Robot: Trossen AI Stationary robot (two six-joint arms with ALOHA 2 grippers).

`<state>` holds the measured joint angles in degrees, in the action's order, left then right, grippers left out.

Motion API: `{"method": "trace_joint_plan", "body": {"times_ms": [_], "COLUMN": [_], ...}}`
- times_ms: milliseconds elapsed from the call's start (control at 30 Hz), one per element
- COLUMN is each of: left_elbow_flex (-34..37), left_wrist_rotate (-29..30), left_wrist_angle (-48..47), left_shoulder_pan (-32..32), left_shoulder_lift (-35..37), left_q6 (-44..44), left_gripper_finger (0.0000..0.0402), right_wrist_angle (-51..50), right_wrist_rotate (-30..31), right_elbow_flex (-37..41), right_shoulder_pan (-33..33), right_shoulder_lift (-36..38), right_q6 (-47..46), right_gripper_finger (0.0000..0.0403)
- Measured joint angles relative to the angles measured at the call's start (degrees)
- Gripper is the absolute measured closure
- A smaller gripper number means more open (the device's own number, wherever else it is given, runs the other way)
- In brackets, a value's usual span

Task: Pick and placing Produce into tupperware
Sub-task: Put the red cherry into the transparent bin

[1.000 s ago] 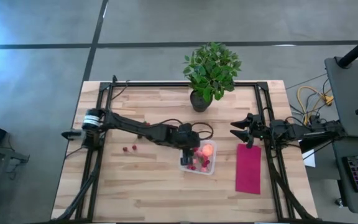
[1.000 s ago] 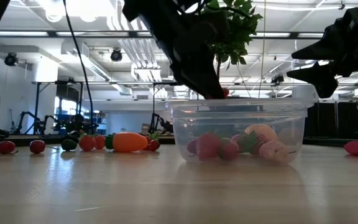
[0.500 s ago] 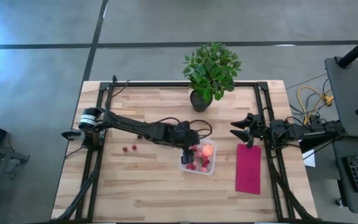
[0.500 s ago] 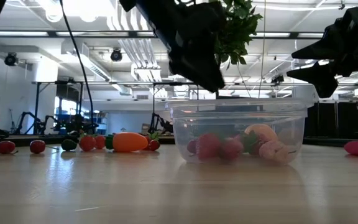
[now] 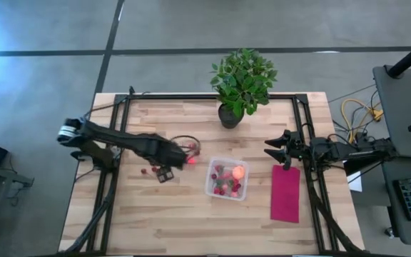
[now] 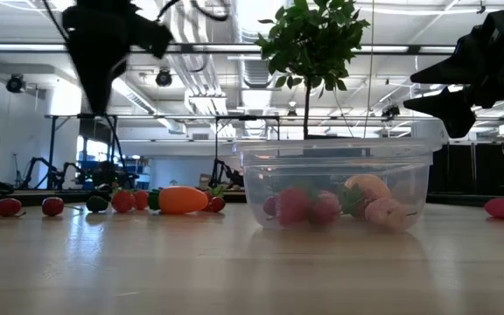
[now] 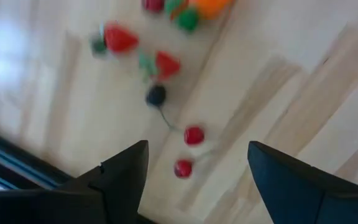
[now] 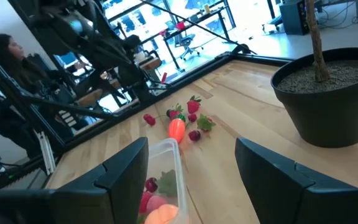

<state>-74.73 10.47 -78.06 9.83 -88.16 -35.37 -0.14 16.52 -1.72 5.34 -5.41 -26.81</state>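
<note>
Fingers of the left gripper [image 5: 164, 173] stood open and empty above loose produce [image 7: 194, 135]; the right gripper [image 5: 277, 150] waited open. Several pieces already lay in the tupperware [image 5: 210, 187]; others remained on the table.

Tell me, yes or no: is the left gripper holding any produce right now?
No. The left wrist view shows the left gripper open and empty above loose red pieces on the table.

A robotics lab: open hall, ceiling ducts [image 6: 191, 74], robot rigs.

Tupperware [image 8: 160, 180] cut by frame edge in right wrist view; loose produce [image 7: 157, 65] motion-blurred in left wrist view.
</note>
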Motion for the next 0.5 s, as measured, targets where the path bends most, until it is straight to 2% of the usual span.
{"method": "trace_joint_plan", "body": {"times_ms": [333, 500], "left_elbow_flex": [24.6, 30.8], "left_wrist_rotate": [-3.9, -2.1], "left_wrist_angle": [14.9, 17.1], "left_shoulder_pan": [10.3, 14.9], "left_shoulder_lift": [17.7, 20.3], "left_q6": [-12.1, -9.1], "left_gripper_finger": [0.0142, 0.0142], "right_wrist_angle": [0.0, 0.0], "right_wrist_rotate": [0.0, 0.0], "right_elbow_flex": [0.0, 0.0], "right_shoulder_pan": [0.0, 0.0], "right_shoulder_lift": [0.0, 0.0], "right_q6": [0.0, 0.0], "right_gripper_finger": [0.017, 0.017]}}
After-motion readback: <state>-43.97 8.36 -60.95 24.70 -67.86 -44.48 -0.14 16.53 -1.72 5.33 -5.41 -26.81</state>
